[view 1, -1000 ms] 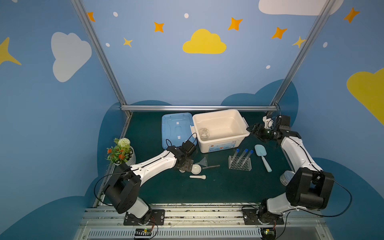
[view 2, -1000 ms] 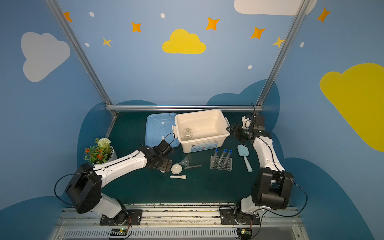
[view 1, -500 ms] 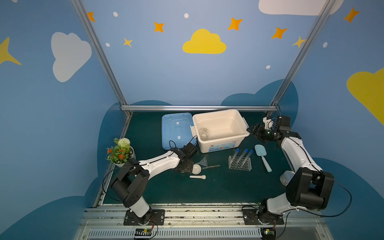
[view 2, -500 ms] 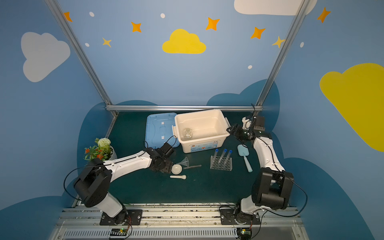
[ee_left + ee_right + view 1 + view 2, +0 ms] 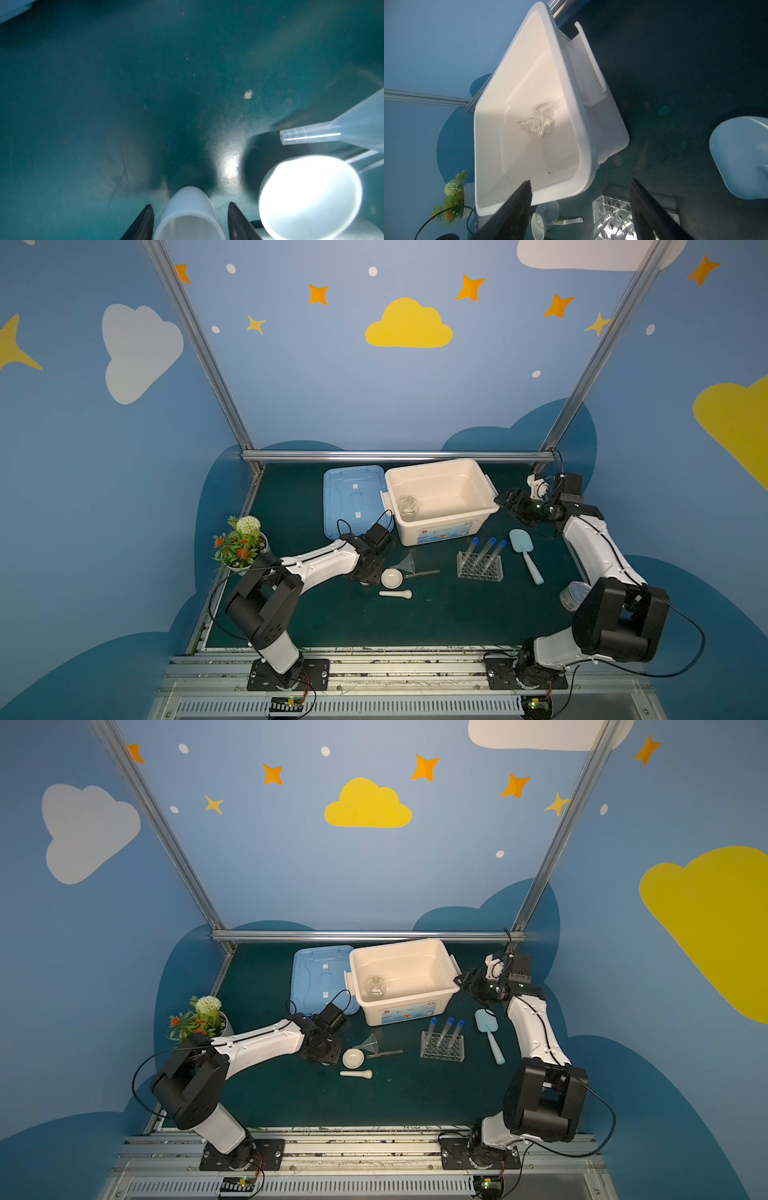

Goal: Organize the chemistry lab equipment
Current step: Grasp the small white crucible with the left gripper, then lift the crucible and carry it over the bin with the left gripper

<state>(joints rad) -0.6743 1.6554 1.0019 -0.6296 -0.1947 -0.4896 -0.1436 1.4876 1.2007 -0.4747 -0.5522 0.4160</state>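
One small cup (image 5: 188,220) is seen on the green surface (image 5: 124,83), flanked by the fingers of the left tool (image 5: 189,205). Whether it is gripped cannot be told. The white mortar (image 5: 309,197) and clear funnel (image 5: 332,131) are found just beside it. Three test tubes (image 5: 484,551) are stood in the rack (image 5: 478,572). The right tool (image 5: 581,181) is spread wide and empty near the white bin (image 5: 440,526).

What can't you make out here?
- Small cup: cut off by the left wrist view's bottom edge.
- Mortar: washed out by glare in the left wrist view.
- Thin rod: one end hidden behind the funnel in both top views.
- Round container: partly hidden by the right arm in a top view.
- Rack: cut off by the right wrist view's bottom edge.
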